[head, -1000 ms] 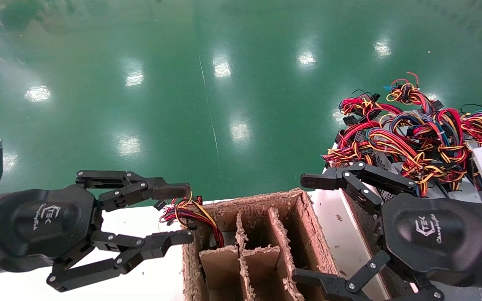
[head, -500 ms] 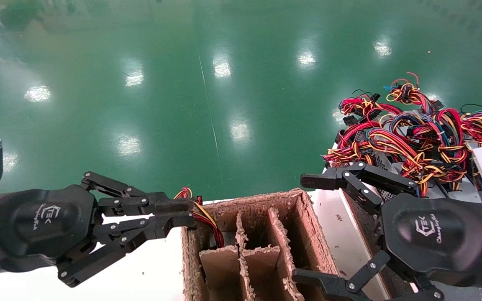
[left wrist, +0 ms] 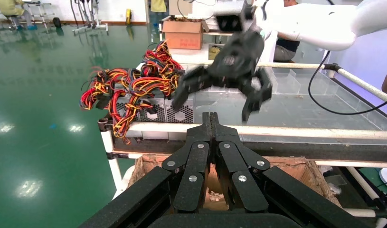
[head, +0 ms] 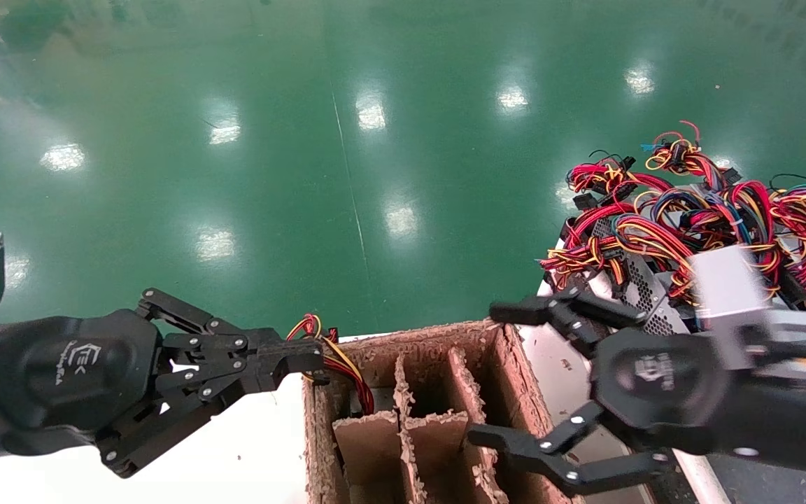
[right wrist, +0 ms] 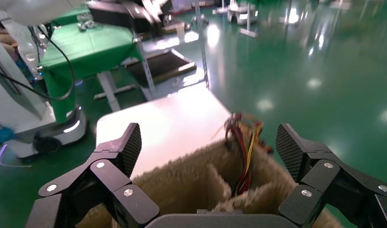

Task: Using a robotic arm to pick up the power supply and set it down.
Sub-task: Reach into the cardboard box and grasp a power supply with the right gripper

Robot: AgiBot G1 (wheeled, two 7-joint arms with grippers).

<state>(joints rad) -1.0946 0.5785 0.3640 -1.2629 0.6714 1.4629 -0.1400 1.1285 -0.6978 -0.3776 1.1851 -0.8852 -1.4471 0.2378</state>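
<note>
Several silver-grey power supplies (head: pixel 644 287) lie piled at the right under a tangle of red, yellow and black wires (head: pixel 690 210). One more wire bunch (head: pixel 347 371) hangs out of the far-left cell of a brown cardboard box (head: pixel 508 378); the body it belongs to is hidden. My left gripper (head: pixel 308 360) is shut at that bunch's outer end. In the left wrist view its jaws (left wrist: pixel 211 116) press together and no wire shows between them. My right gripper (head: pixel 497 378) hangs open over the box's right side, holding nothing, on its white robotic arm (left wrist: pixel 324 23).
The box stands on a white table (head: pixel 249 455) and has several cardboard dividers (head: pixel 403 392). The pile rests on a railed bench (left wrist: pixel 277 130) to the right. Green floor (head: pixel 347 140) lies beyond both.
My left gripper has gone from partly open to shut at the wire bunch by the box corner. My right gripper has come down a little and still hangs over the box's right side.
</note>
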